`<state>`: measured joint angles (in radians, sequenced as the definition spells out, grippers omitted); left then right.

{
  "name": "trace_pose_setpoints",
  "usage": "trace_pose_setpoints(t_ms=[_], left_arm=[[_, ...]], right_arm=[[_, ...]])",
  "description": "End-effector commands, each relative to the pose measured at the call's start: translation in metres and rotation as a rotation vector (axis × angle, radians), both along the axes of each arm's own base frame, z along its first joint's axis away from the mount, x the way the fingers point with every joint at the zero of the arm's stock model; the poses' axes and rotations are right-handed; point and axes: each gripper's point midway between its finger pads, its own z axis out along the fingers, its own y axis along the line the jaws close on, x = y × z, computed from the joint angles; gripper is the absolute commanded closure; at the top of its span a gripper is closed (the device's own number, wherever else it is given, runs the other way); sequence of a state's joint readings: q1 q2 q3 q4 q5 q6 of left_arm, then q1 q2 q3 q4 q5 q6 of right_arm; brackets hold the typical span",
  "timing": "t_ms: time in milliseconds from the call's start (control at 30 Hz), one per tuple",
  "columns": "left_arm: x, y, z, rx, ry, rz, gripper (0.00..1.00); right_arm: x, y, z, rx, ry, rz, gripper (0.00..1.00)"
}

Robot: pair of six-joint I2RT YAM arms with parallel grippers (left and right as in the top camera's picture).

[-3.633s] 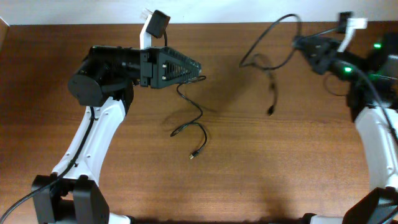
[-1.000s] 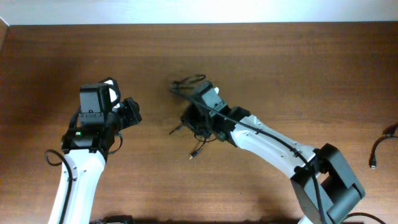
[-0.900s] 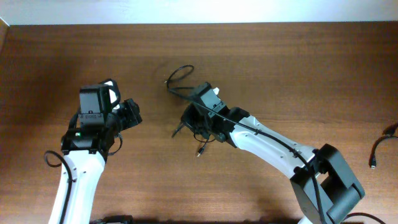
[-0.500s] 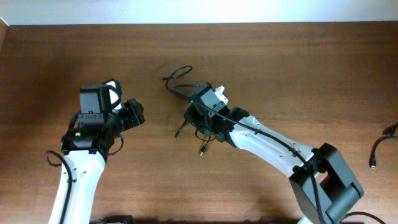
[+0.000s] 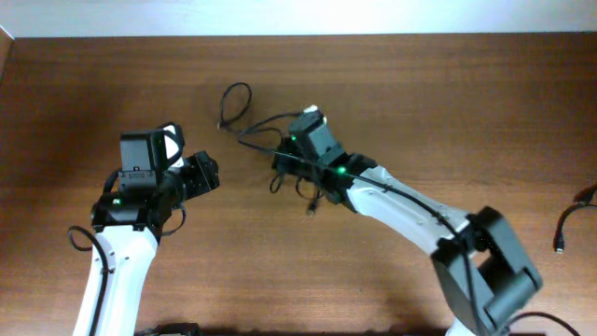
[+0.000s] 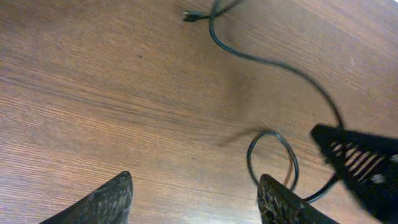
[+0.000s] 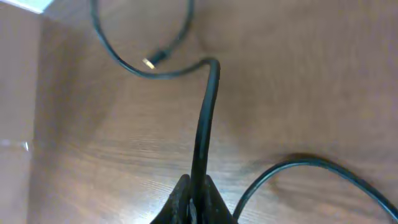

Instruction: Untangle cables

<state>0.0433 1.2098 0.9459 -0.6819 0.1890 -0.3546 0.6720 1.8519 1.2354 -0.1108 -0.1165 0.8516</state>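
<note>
Mid-table, right gripper [image 7: 194, 186] pinches the black cable [image 7: 205, 118], probably lifting it to free its loop; left gripper [image 6: 194, 200] hangs nearby, spread wide, empty

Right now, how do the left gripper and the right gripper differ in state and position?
The left gripper is open, its fingers wide apart with nothing between them; the right gripper is pinched shut on a cable. In the overhead view the left gripper sits on its own side, while the right gripper reaches across to the middle of the table. Both have the same thin black cable in their wrist views.
</note>
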Motion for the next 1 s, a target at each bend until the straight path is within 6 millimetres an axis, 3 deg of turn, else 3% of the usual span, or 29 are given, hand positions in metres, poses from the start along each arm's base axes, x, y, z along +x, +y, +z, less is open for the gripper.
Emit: trace_pose_setpoints(t_ms=[0,100,233,333,433,533,567,667,767,867,967], left_arm=[[-0.002,-0.012,0.008,-0.050,-0.021,-0.052,0.39],[-0.004,-0.025,0.010,-0.109,-0.022,-0.095,0.39],[-0.006,-0.030,0.011,-0.134,-0.015,-0.113,0.41],[-0.011,-0.030,0.008,-0.136,0.007,-0.111,0.41],[-0.012,-0.030,0.007,-0.136,0.014,-0.111,0.41],[-0.012,-0.030,0.007,-0.140,0.015,-0.108,0.41],[-0.012,-0.030,0.007,-0.140,0.016,-0.109,0.41],[-0.013,-0.037,0.009,-0.185,0.017,-0.121,0.41],[-0.015,-0.042,0.011,-0.218,0.023,-0.133,0.42],[-0.017,-0.049,0.013,-0.254,0.022,-0.158,0.42],[-0.016,-0.049,0.014,-0.255,0.021,-0.158,0.42]], right_arm=[[0.006,-0.003,0.075,-0.049,-0.238,0.136,0.96],[0.003,-0.039,0.124,-0.206,-0.351,0.100,0.96],[0.006,-0.119,0.177,-0.272,-0.412,-0.091,0.96],[0.011,-0.227,0.200,-0.340,-0.387,-0.325,0.96],[0.003,-0.336,0.219,-0.545,-0.415,-0.457,0.96],[-0.014,-0.414,0.233,-0.666,-0.417,-0.592,0.96],[-0.023,-0.451,0.239,-0.718,-0.413,-0.668,0.96],[-0.055,-0.536,0.243,-0.811,-0.356,-0.867,0.96],[-0.092,-0.609,0.230,-0.855,-0.252,-1.052,0.96],[-0.122,-0.664,0.215,-0.879,-0.174,-1.183,0.96],[-0.138,-0.705,0.192,-0.886,-0.110,-1.257,0.96]])
